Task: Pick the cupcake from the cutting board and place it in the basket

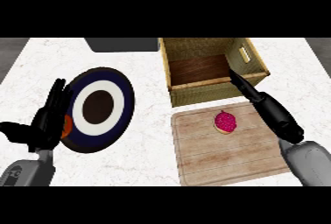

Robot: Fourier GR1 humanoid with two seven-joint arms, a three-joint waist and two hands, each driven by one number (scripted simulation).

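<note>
Head view shows the cupcake (225, 122) sitting on the cutting board (213, 162), up toward the board's far edge and a bit right of middle. So the pick hasn't happened, as far as anyone can tell from this.

The basket (217, 92) sits just beyond the board's far edge, nearly touching it, and nothing shows inside it except its dark wooden floor.

The right hand (268, 107) comes in over the board's right side with its fingers stretched out straight and pressed together, pointing past the board toward the basket's near wall. It's beside the cupcake, not around it, and isn't holding anything. Whether the fingertips actually touch the basket is hard to say.

The left hand (47, 118) is well off to the left of the board, fingers straight and up, just resting over the left edge of a dark blue and white plate (100, 107). There's a small orange thing (66, 127) by the plate's left rim, mostly hidden behind that hand.

A grey box (123, 44) sits far beyond the board, left of the basket.

Judging by this, pretty much the whole job is left: grab, lift, carry over, drop in.
</note>
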